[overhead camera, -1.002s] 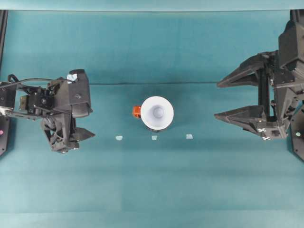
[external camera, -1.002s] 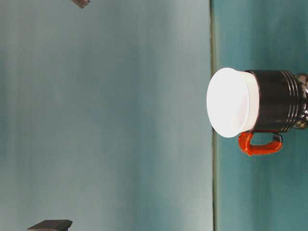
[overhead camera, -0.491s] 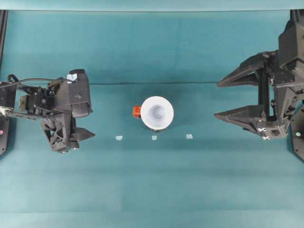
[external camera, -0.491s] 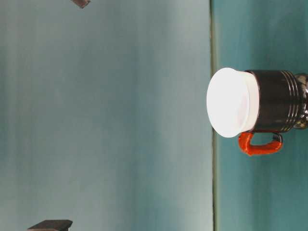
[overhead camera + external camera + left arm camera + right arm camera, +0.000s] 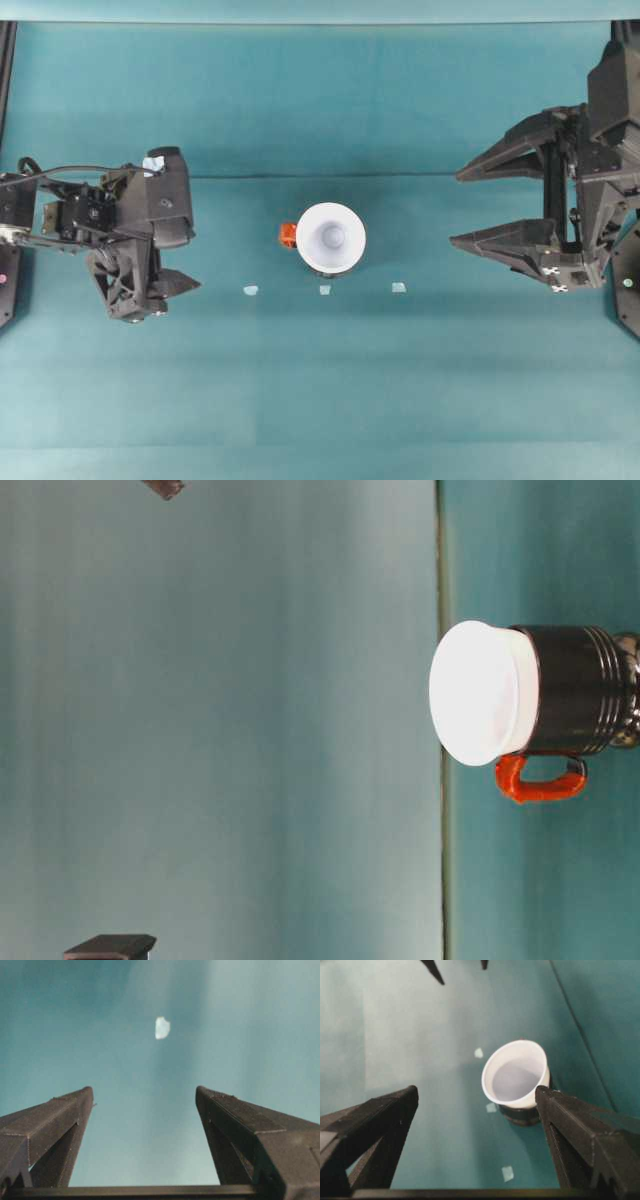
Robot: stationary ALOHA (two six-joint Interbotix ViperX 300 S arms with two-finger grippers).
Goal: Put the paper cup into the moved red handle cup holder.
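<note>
Overhead view, paper cup (image 5: 331, 236) seated in red handle cup holder (image 5: 289, 236), both pincers wide open, empty.

matt paper cup (image 5: 331, 236), glossy black holder (image 5: 575, 690)

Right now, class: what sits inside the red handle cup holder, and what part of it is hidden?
The paper cup sits in the red handle cup holder, its white rim and upper wall sticking out above. Its lower wall and base are covered by the holder's black wall.
</note>
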